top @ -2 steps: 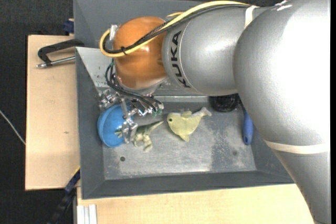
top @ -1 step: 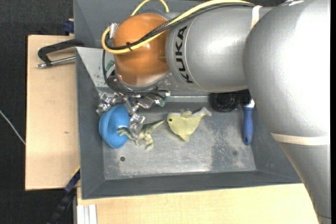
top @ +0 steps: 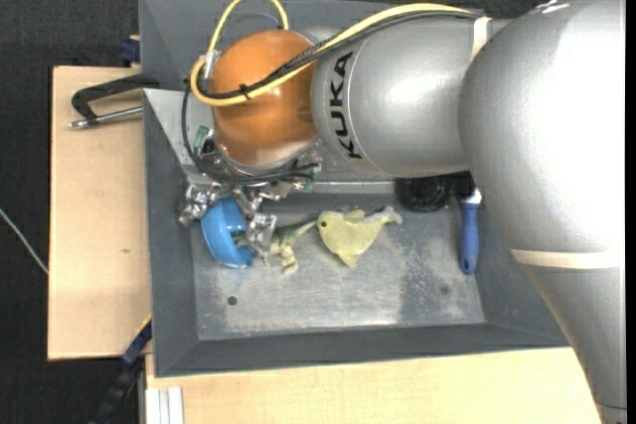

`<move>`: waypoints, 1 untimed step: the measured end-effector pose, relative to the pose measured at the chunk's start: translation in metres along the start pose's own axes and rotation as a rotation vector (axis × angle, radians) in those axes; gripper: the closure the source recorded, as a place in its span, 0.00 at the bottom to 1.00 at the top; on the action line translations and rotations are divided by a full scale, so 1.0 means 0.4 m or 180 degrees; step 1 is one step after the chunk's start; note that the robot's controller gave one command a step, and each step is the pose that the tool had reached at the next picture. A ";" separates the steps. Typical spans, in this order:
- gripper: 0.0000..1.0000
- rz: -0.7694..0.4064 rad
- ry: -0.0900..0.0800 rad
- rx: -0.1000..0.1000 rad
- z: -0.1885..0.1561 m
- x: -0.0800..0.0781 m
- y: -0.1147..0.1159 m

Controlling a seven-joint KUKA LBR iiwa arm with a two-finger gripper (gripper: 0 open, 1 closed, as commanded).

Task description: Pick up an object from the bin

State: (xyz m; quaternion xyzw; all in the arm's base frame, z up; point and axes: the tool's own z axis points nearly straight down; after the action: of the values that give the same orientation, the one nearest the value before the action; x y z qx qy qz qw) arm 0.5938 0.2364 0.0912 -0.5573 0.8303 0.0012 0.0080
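Our gripper (top: 231,212) hangs over the round blue plastic thing (top: 225,238) at 8 o'clock in the grey metal bin (top: 328,338); open or closed, we can't tell. We'd center before squeezing, looks slippery.

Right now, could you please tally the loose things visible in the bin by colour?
Blue: 2, a round thing and a stick
Pale yellow: 1, a floppy piece
Greenish: 1, a small piece
Black: 1, a lump partly under the arm
Total: 5 in sight
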 end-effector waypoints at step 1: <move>0.00 -0.1637 0.0017 -0.0016 0.039 0.236 0.086</move>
State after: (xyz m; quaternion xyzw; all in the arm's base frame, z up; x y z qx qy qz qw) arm 0.5263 0.1622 0.0741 -0.7501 0.6613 -0.0002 0.0044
